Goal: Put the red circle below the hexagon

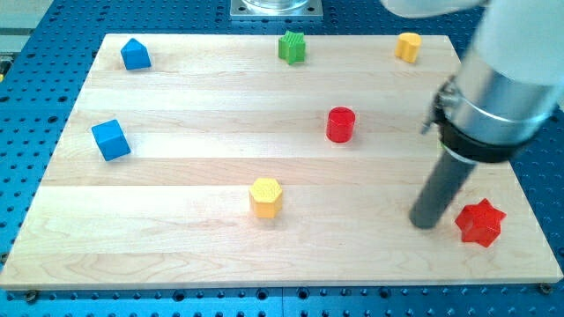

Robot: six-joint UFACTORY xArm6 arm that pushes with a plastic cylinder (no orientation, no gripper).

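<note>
Red circle (340, 124) on pale wood board (176, 238), yellow hexagon (265, 196) lower left, my tip (426, 220) beside red star (479, 222)

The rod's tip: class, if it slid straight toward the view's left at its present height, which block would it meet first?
Probably the yellow hexagon, slightly above the line of my tip; it may only graze it.

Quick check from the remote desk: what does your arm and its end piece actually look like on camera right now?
My arm enters from the view's top right as a pale grey, blurred cylinder with a black collar band around it. Below the collar hangs a straight dark grey rod, round in section. My tip is its plain blunt end. No cables or markings can be made out.
</note>
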